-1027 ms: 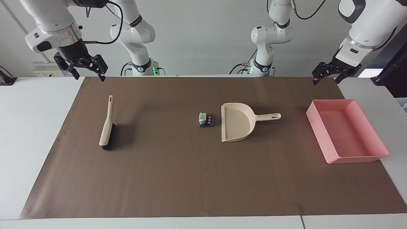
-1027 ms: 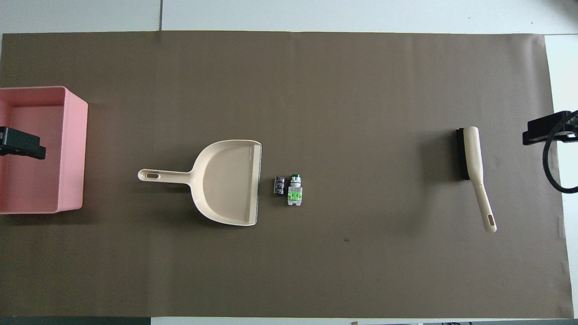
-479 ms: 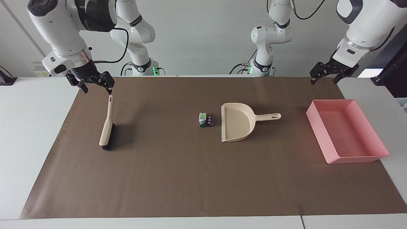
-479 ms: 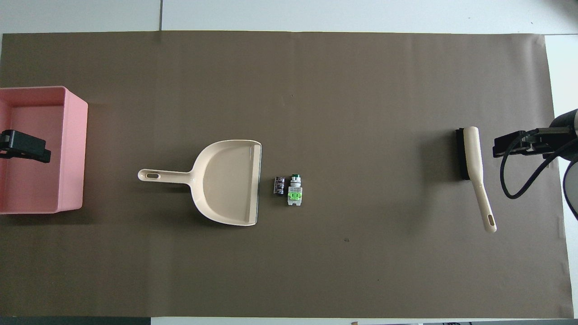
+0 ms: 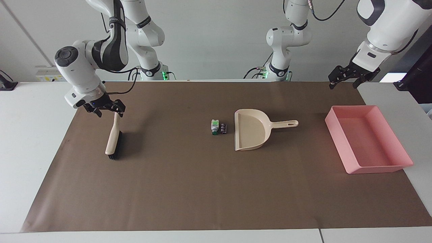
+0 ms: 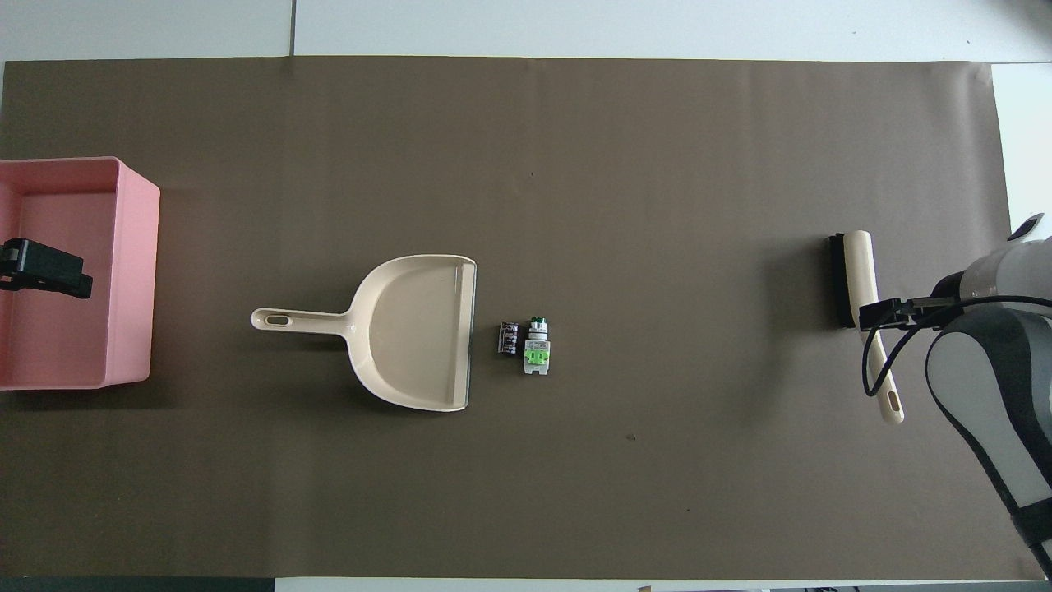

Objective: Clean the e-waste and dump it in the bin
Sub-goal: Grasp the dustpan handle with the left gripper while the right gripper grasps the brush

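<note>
The e-waste lies mid-mat: a white-and-green part (image 5: 214, 126) (image 6: 537, 353) and a black part (image 5: 223, 128) (image 6: 509, 338), side by side just off the open mouth of the beige dustpan (image 5: 251, 130) (image 6: 411, 329). The pink bin (image 5: 337, 143) (image 6: 131, 271) stands empty at the left arm's end. My right gripper (image 5: 110, 113) (image 6: 879, 314) is open and low over the handle end of the beige brush (image 5: 113, 140) (image 6: 859, 275), which lies on the mat. My left gripper (image 5: 343, 83) (image 6: 45, 267) waits open, high over the bin's end of the table.
A brown mat (image 5: 189, 189) covers most of the white table. The dustpan's handle (image 5: 287, 124) points toward the bin. The brush's black bristles (image 5: 116, 148) face the e-waste.
My right arm has swung in and come down from high above the mat's corner to the brush's handle. The left gripper has barely shifted. Nothing on the mat has moved.
</note>
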`<state>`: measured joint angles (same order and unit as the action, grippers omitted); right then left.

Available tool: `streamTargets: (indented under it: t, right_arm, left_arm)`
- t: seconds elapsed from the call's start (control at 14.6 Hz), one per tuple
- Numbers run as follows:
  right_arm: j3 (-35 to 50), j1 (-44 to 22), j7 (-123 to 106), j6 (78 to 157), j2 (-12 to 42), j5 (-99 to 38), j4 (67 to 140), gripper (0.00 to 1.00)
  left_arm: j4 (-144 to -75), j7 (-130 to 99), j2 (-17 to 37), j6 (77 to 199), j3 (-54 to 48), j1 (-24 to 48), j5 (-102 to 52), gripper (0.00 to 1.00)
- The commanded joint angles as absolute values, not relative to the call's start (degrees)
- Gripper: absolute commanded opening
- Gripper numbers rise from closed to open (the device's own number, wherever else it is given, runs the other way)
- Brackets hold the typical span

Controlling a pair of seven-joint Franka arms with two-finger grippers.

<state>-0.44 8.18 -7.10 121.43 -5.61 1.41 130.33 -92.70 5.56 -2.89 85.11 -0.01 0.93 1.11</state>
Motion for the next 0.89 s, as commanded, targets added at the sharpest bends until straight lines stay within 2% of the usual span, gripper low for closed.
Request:
streamTargets:
  t: [0.0, 0.27, 0.55, 0.75, 0.82]
  right_arm:
    - [0.0, 9.6, -8.8, 126.8, -7.8, 1.2, 136.5, 1.0]
    - [0.0, 11.0, -9.6, 130.6, -7.1, 1.2, 139.7, 1.0]
    - [0.0, 11.0, -10.7, 130.9, -7.1, 1.2, 140.4, 0.99]
    - [0.0, 11.4, -13.4, 130.9, -7.1, 1.2, 140.4, 0.87]
    - [0.0, 11.4, -13.5, 130.9, -7.1, 1.2, 140.4, 0.75]
  left_arm:
    - [-94.1, 15.3, -3.4, 87.6, -0.3, 0.5, 1.8, 0.95]
    - [-97.5, 26.6, -3.2, 92.9, -0.5, 1.3, 1.8, 0.95]
    - [-102.1, 43.1, -3.0, 97.2, -0.5, 3.3, 1.8, 0.95]
    - [-107.0, 53.4, -1.9, 103.1, -0.4, 8.7, 1.9, 0.95]
    - [-109.1, 55.2, -1.8, 105.0, -0.4, 10.3, 1.9, 0.95]
